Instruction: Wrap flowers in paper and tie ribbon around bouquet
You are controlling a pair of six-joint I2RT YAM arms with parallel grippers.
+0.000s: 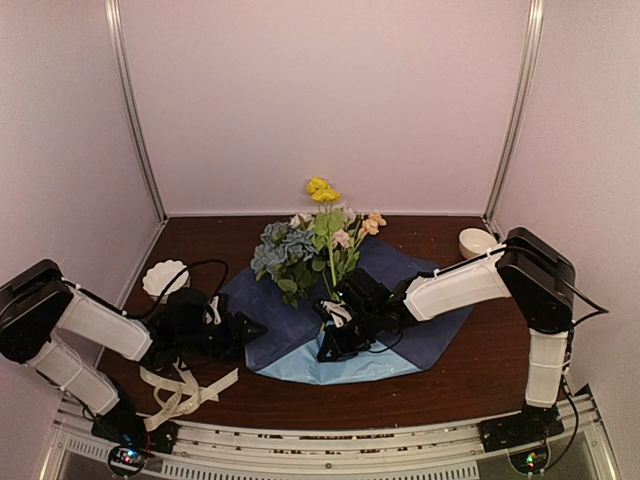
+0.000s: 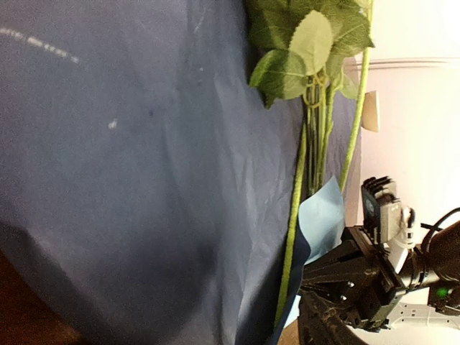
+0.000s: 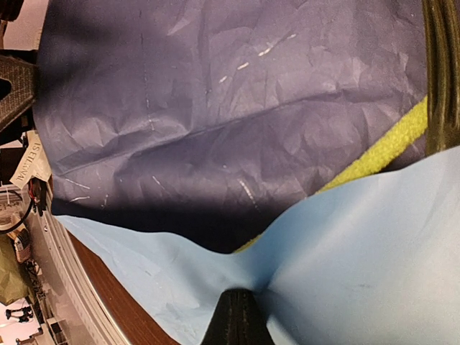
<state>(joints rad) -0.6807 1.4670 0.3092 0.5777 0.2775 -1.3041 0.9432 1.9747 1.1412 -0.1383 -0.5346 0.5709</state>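
Note:
The flowers (image 1: 310, 248) lie on the paper (image 1: 400, 280), blooms toward the back and stems (image 2: 295, 215) running toward me. The sheet shows its navy face, with the near edge turned up light blue (image 1: 335, 368). My right gripper (image 1: 333, 345) is shut on that light-blue flap beside the stem ends; in the right wrist view its black fingertips (image 3: 241, 316) pinch the paper (image 3: 374, 251) over a green stem (image 3: 388, 147). My left gripper (image 1: 250, 327) sits at the paper's left edge. Navy paper (image 2: 144, 158) covers most of its own view and its fingers do not show. The ribbon (image 1: 185, 390) lies looped at the front left.
A white scalloped bowl (image 1: 165, 277) stands at the left, behind my left arm. A small white cup (image 1: 476, 241) stands at the back right. The wooden table (image 1: 490, 370) ends in a metal rail (image 1: 320, 440) at the near edge. Walls enclose the back and sides.

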